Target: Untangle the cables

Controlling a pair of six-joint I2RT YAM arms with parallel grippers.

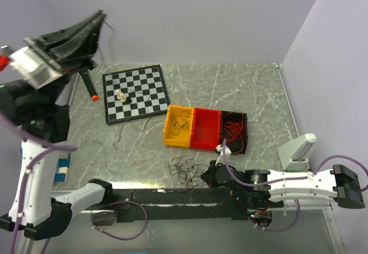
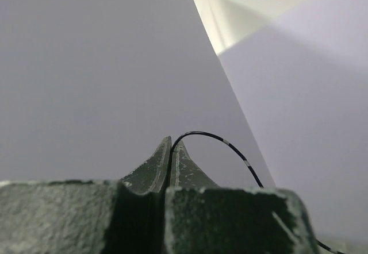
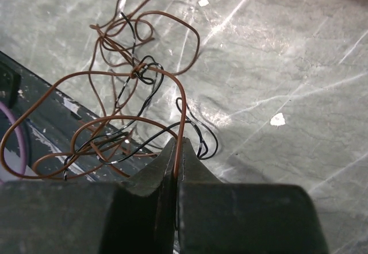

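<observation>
The left gripper (image 2: 171, 143) is seen raised well above the table (image 1: 247, 87), its fingers pressed together on a thin black cable (image 2: 214, 135) that arches away to the right. The right gripper (image 3: 175, 146) is held low near the front edge of the table, clamped on a brown cable (image 3: 183, 107) that leads into the tangle of cables (image 1: 184, 171). That tangle of brown and black loops is spread on the marble close to a yellow bin (image 1: 167, 130), on the side nearer the arms. A few dark strands are laid in the yellow bin. Red strands are piled in the black bin (image 1: 245, 133), and a red bin (image 1: 206, 130) is set between the two.
</observation>
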